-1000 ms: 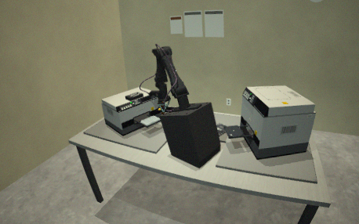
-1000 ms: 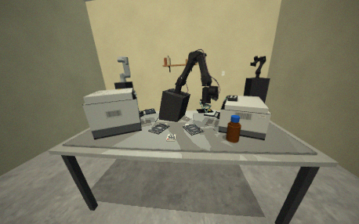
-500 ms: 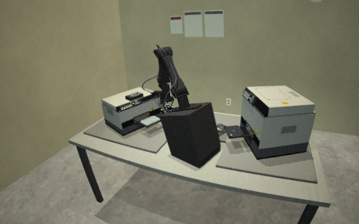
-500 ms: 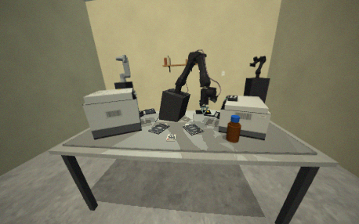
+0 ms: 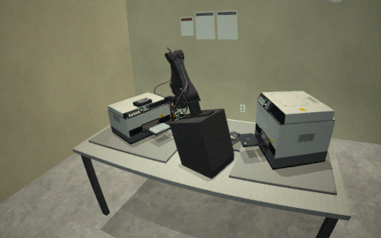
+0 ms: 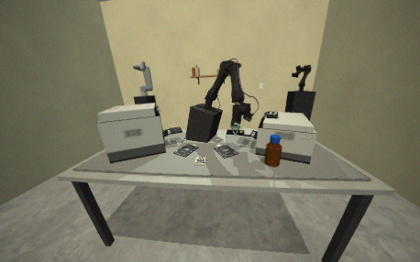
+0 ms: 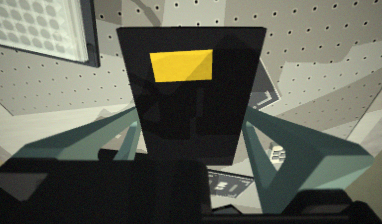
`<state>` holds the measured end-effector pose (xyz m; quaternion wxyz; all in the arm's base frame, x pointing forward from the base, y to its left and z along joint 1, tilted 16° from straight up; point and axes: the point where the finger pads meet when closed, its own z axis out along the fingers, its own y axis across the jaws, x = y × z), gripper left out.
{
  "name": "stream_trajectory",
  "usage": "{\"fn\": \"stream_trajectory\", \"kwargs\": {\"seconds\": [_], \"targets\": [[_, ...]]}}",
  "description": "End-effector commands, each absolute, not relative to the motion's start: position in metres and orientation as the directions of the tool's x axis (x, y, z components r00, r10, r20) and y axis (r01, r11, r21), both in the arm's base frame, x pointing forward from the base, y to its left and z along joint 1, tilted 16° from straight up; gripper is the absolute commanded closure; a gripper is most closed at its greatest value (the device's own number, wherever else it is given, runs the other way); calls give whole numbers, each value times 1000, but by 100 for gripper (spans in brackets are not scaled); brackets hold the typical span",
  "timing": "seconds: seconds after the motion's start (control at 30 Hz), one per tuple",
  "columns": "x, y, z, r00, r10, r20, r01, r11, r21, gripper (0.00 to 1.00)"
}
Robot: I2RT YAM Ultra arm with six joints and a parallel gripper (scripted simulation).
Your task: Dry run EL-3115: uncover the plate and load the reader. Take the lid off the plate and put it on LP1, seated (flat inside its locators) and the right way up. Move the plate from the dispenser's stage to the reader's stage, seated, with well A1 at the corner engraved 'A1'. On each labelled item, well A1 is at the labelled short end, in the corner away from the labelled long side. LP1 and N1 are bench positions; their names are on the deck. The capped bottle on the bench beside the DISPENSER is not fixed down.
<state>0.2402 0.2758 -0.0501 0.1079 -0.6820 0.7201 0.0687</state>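
Note:
My gripper [image 5: 181, 111] [image 6: 236, 128] [image 7: 191, 111] is shut on the lid [image 7: 227, 65], a dark rectangular slab with a yellow label facing the wrist camera. Its fingers grip the two long sides. The lid is off the plate and in the air. The plate [image 5: 160, 128] [image 7: 32, 25], white with round wells, sits uncovered on the stage of the dispenser [image 5: 116, 122] [image 6: 300, 123]. The reader [image 5: 293, 137] [image 6: 126, 133] has its dark stage [image 5: 249, 140] [image 6: 174, 131] out. Two dark bench positions [image 6: 186, 150] [image 6: 226, 151] lie on the deck; their names are unreadable.
The amber bottle [image 6: 273, 155] with a blue cap stands beside the dispenser. A small white marked piece [image 6: 200, 161] [image 7: 276, 149] lies near the bench positions. The arm's dark pedestal [image 5: 204, 143] [image 6: 204, 124] stands between the instruments. A black object [image 5: 142, 101] [image 6: 270, 114] rests on the dispenser.

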Motion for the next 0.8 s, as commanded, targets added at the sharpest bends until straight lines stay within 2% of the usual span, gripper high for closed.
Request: {"fn": "stream_trajectory", "kwargs": {"seconds": [0.0, 0.33, 0.47, 0.63, 0.77], "targets": [[245, 289, -36, -83, -950, -302, -993, 106, -58, 15], [248, 263, -61, -203, -945, -257, -978, 209, 5, 15], [257, 276, -42, -228, -924, -306, -970, 244, -16, 15], [256, 255, -66, -305, -917, -258, -951, 307, 32, 15], [262, 257, -55, -319, -903, -286, -945, 327, 21, 15]]}}
